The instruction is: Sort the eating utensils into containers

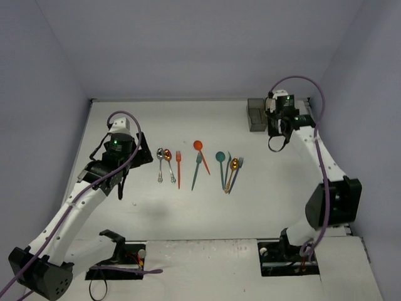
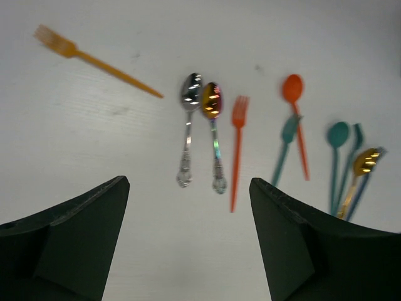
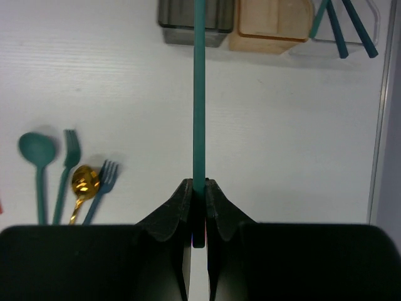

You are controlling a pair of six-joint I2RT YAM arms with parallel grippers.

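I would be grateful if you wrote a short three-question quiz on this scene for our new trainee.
1. True or false: the right pincer is shut on a teal chopstick.
2. What lies in the clear bin? A silver spoons, B teal chopsticks, C orange forks.
3. Fill in: the left pincer is ____.
Key: 1 true; 2 B; 3 open.

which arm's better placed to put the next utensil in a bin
Right. The right gripper is shut on a teal chopstick, with the clear bin holding teal sticks just ahead. The left gripper is open and empty near the metal spoons.
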